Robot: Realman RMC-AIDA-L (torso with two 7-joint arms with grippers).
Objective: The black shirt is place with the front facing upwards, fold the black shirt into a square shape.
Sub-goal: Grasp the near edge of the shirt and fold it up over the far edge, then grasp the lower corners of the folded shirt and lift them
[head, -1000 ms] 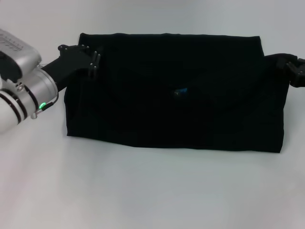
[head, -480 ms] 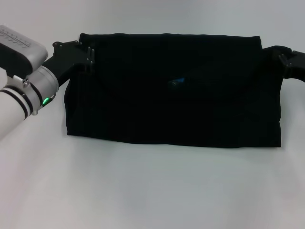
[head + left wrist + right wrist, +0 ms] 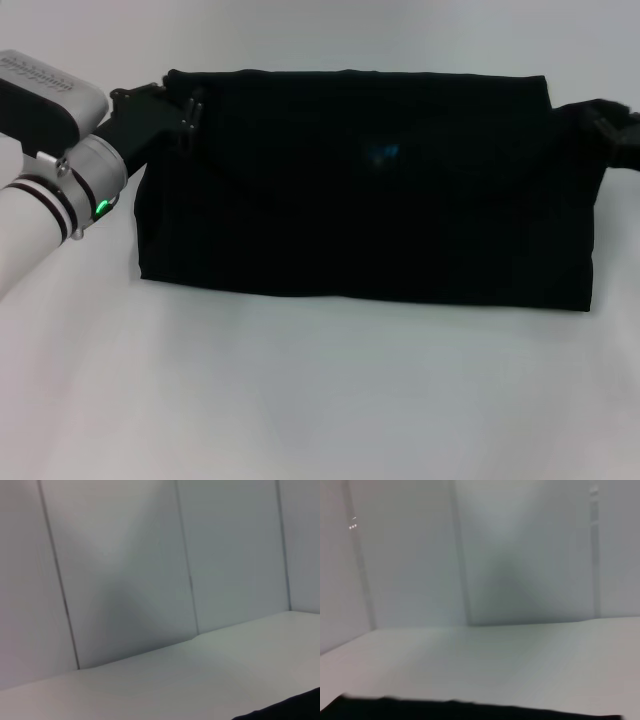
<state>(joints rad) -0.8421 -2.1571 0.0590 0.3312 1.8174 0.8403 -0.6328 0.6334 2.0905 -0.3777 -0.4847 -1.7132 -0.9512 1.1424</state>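
Note:
The black shirt point(image 3: 370, 200) lies on the white table as a wide folded rectangle, and no lettering shows on it. My left gripper point(image 3: 186, 110) sits at the shirt's far left corner, touching its edge. At the shirt's far right edge my right gripper point(image 3: 618, 128) shows only partly, cut off by the picture's side. A sliver of the black shirt point(image 3: 300, 707) appears in the left wrist view. A strip of the black shirt point(image 3: 470, 711) runs along the edge of the right wrist view. Neither wrist view shows a gripper.
The white table point(image 3: 320, 400) stretches bare in front of the shirt. Behind the table stands a pale panelled wall point(image 3: 125, 580) with vertical seams, also seen as the wall point(image 3: 520, 555) in the right wrist view.
My left gripper has moved from the shirt's left edge back toward its far left corner. The right gripper has shifted slightly at the far right. The shirt's outline is almost unchanged.

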